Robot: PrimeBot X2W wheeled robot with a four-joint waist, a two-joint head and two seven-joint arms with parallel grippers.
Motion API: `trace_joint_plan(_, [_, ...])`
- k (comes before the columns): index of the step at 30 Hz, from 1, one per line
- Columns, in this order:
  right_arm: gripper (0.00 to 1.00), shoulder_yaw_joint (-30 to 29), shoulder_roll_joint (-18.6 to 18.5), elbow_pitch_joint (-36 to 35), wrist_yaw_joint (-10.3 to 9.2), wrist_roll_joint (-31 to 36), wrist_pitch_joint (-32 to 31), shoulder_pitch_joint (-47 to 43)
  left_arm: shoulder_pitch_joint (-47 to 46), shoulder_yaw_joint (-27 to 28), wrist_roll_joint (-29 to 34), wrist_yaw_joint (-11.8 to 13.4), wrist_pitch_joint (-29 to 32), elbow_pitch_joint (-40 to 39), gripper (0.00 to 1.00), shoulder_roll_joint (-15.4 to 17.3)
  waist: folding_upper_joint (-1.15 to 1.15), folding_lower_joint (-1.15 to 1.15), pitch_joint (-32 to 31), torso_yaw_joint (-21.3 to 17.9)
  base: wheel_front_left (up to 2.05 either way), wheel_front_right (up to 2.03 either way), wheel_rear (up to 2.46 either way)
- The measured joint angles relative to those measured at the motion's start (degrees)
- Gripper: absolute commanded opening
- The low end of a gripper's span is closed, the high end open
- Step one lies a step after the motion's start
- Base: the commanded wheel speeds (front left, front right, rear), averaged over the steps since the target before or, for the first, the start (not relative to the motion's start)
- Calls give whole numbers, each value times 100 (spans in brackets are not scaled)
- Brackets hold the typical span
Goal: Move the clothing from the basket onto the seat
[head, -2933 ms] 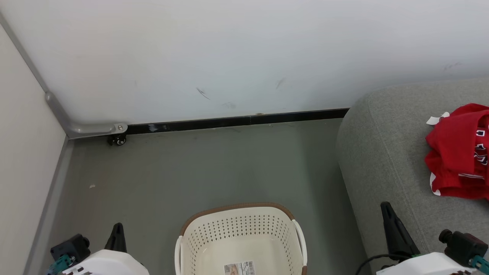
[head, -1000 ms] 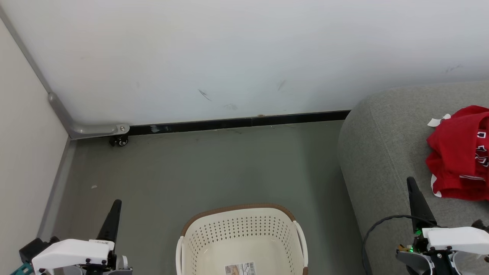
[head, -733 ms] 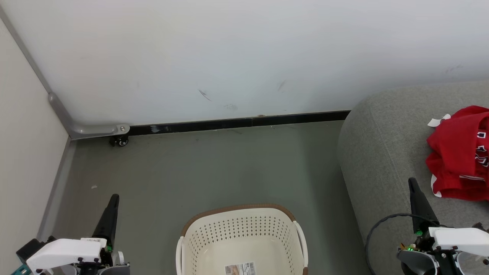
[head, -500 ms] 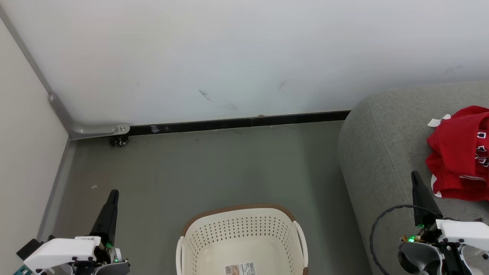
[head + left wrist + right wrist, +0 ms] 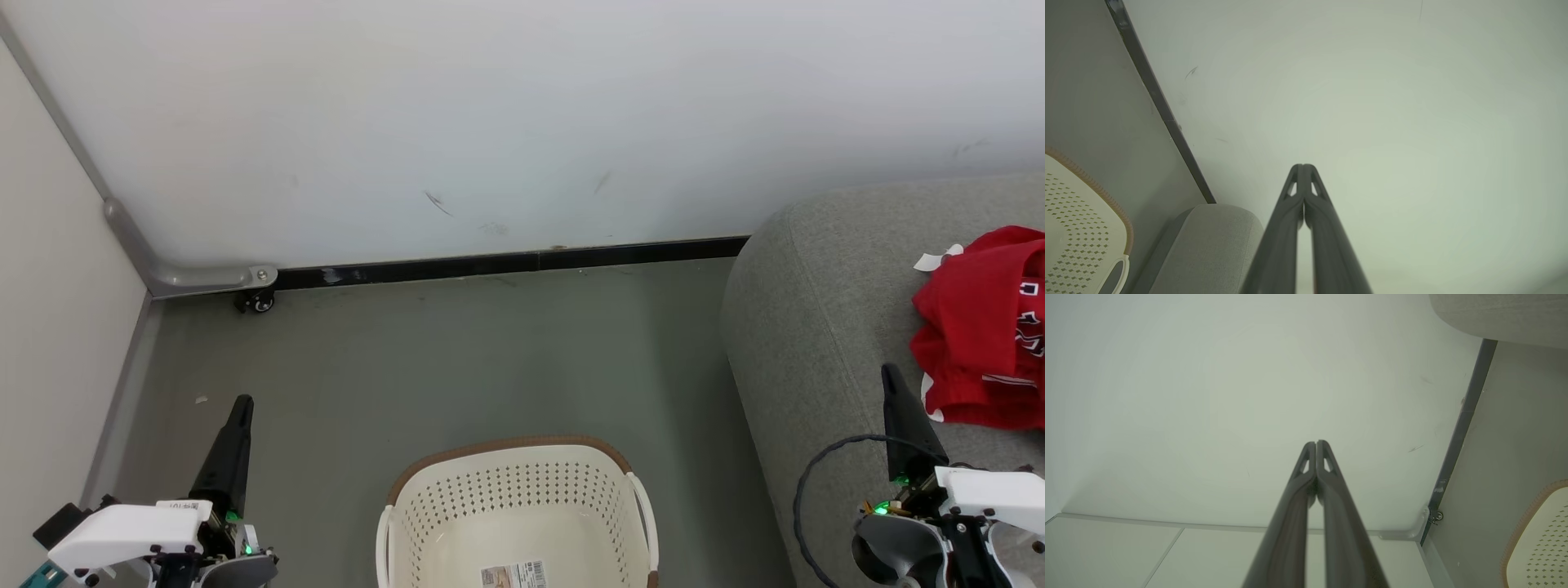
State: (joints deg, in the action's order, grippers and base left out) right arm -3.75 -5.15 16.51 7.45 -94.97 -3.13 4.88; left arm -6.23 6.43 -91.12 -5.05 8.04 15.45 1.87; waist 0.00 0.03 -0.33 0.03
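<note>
1. The barcode sticker lies on the inside bottom of the basket. It shows a barcode and small print, too small to read.
2. The clothing is a crumpled red heap on the seat, at the far right of the head view. Its blocky white lettering is cut by the picture's edge and cannot be read.
3. A white tag sticks out from the heap's far left corner and looks blank.
4. A small label sits on the left wrist's white housing; its print is illegible.
5. The basket stands on the grey floor, near and centre, just left of the seat.
6. The left gripper is raised at the near left, over the floor. It points away toward the wall, with its two fingers pressed together and nothing between them.
7. The right gripper is at the near right, over the seat's edge and just left of the clothing. Its fingers are also closed tip to tip on nothing.
8. A green light glows at the right wrist.
</note>
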Motion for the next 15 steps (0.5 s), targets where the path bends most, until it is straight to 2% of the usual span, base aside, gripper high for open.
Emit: trace_joint_plan(15, [0,3,-4,2,0,-4,0,0,6,-31,-45,53,-49,-116,0,0,0,-1,4,-1,0,0,0])
